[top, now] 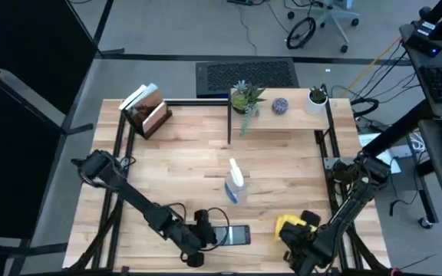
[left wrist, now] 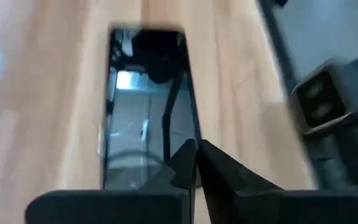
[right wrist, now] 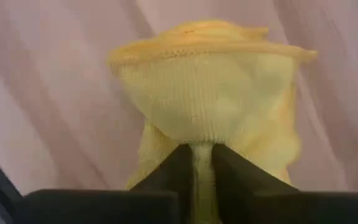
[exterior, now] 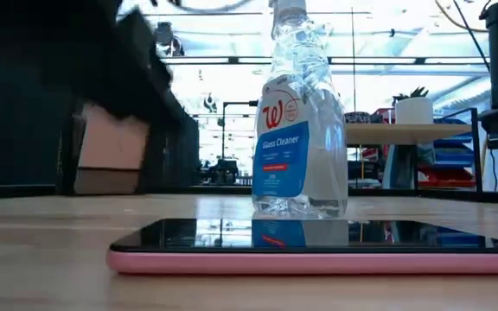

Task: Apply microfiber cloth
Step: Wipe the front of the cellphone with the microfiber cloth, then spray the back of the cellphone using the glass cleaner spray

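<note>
Yellow microfiber cloth (right wrist: 210, 99) pinched in right pincer (right wrist: 202, 163); left pincer (left wrist: 194, 163) closed; bottle (exterior: 299, 112) reads "Glass Cleaner".

Spray bottle (exterior: 299, 112) top cut off; phone (left wrist: 146, 106) blurred

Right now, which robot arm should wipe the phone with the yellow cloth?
Probably the right. Its gripper is shut on the microfiber cloth, just beside the phone. The left gripper holds nothing, its fingers closed together over the phone's near end.

A lab or workshop: wooden workbench (top: 206, 165), office chair (top: 324, 23), floor cables (top: 374, 73).
</note>
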